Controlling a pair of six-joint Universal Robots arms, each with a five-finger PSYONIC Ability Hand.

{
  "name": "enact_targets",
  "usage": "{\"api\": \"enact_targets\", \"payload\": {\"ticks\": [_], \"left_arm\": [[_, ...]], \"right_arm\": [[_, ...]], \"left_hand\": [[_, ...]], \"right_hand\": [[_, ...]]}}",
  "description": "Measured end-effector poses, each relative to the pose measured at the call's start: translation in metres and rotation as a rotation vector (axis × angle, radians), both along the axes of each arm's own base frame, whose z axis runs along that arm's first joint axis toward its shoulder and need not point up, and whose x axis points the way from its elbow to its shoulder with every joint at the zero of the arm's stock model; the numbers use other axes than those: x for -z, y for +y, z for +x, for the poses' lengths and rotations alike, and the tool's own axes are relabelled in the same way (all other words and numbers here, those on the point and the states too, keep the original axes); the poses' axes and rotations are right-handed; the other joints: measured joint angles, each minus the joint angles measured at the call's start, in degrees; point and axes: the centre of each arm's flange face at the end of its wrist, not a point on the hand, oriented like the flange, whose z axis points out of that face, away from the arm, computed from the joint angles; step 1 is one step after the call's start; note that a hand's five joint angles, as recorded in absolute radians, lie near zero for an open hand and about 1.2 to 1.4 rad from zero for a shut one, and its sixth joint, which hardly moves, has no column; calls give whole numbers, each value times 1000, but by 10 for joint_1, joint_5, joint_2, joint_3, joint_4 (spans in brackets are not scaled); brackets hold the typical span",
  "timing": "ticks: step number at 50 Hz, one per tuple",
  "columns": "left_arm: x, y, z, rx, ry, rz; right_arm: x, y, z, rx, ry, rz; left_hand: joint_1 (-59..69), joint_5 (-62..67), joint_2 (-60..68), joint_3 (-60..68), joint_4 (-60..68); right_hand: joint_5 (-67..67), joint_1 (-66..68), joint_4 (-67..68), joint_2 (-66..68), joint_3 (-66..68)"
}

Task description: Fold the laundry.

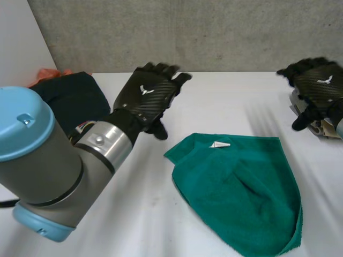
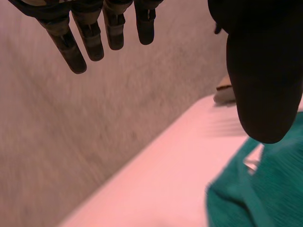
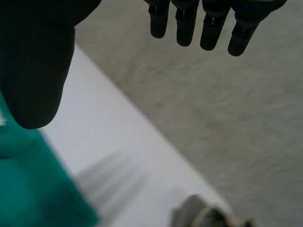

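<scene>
Seeing the left arm (image 1: 48,171) closest in, over the table's (image 1: 134,214) near left corner. Finding the green towel (image 1: 241,198) lying loosely doubled and rumpled toward the near edge, right of centre, with its white tag (image 1: 220,144) facing up at the far side. Reading the left hand (image 1: 147,96) as raised above mid-table, just left of the towel, fingers straight and spread, holding nothing. Reading the right hand (image 1: 319,85) as hanging at the right edge over a pale bundle (image 1: 321,128), fingers relaxed and extended, gripping nothing. Spotting dark cloth (image 1: 69,99) at the far left corner, something orange (image 1: 51,72) behind it.

Flagging risks:
- grabbing both layers instead of one corner, so dragging the towel rather than folding it
- pinching the rumpled middle and locking in creases
- snagging the pale bundle when reaching in with the right hand
</scene>
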Motion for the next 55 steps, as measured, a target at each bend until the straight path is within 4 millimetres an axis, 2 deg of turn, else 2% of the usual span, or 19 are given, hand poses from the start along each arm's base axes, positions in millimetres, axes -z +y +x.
{"api": "enact_targets", "payload": {"ticks": [2, 5, 7, 11, 20, 26, 30, 31, 32, 34, 35, 37, 38, 42, 44, 48, 50, 52, 55], "left_arm": [[4, 1, 5, -24, 5, 60], [22, 3, 11, -73, -7, 201], [29, 3, 11, -80, -16, 229], [59, 5, 2, -75, -68, 320], [94, 28, -25, 19, -132, 365], [100, 38, -53, 97, -110, 303], [104, 37, -68, 123, -107, 271], [107, 35, -72, 128, -112, 262], [108, 35, -74, 130, -116, 257], [113, 32, -79, 133, -132, 243], [115, 31, -80, 134, -139, 239], [120, 27, -82, 127, -167, 220], [121, 26, -82, 123, -174, 215], [116, 20, -79, 72, -195, 180], [105, 17, -74, 30, -189, 156], [75, 10, -62, -53, -160, 103], [53, 2, -51, -108, -136, 61], [43, -1, -47, -130, -126, 42], [20, -9, -36, -175, -107, -8]], "right_arm": [[5, -1, 2, -23, 2, 66], [23, -4, 9, -72, 10, 241], [28, -4, 12, -85, 14, 276], [52, -4, 30, -150, 42, 383], [92, -15, 45, -183, 109, 381], [102, -27, 37, -104, 173, 320], [102, -24, 32, -78, 192, 317], [101, -21, 31, -74, 195, 315], [100, -19, 31, -73, 196, 314], [96, -15, 29, -71, 196, 310], [95, -14, 29, -71, 196, 308], [91, -9, 27, -71, 193, 301], [90, -9, 27, -70, 192, 299], [86, -9, 23, -69, 183, 294], [85, -10, 22, -70, 180, 293], [83, -11, 21, -67, 177, 291], [79, -11, 20, -62, 172, 284], [74, -9, 20, -60, 168, 276], [57, 0, 20, -55, 152, 253]], "left_hand": [[0, 0, 0, 0, 0], [0, 0, 0, 0, 0], [0, 0, 0, 0, 0], [2, 0, 1, 0, 1], [2, 2, 11, 1, 4], [74, 51, 59, 53, 61], [74, 51, 59, 53, 61], [197, 166, 179, 174, 176], [230, 193, 203, 198, 204], [382, 329, 344, 338, 344], [382, 329, 344, 338, 344], [536, 514, 537, 531, 538], [536, 522, 554, 549, 555], [536, 523, 565, 561, 569], [536, 523, 565, 561, 569], [536, 523, 566, 561, 569], [536, 523, 567, 561, 569], [536, 523, 567, 561, 569], [536, 523, 567, 561, 569]], "right_hand": [[0, 0, 0, 0, 0], [0, 0, 0, 0, 0], [0, 0, 0, 0, 0], [0, 0, 0, 0, 0], [0, 0, 0, 0, 0], [0, 0, 0, 0, 0], [0, 0, 0, 0, 0], [0, 0, 0, 0, 0], [0, 0, 0, 0, 0], [0, 0, 0, 0, 0], [0, 0, 0, 0, 0], [0, 0, 0, 0, 0], [0, 0, 0, 0, 0], [0, 0, 0, 0, 0], [0, 0, 0, 0, 0], [0, 0, 0, 0, 0], [0, 0, 0, 0, 0], [0, 0, 0, 0, 0], [0, 0, 0, 0, 0]]}}
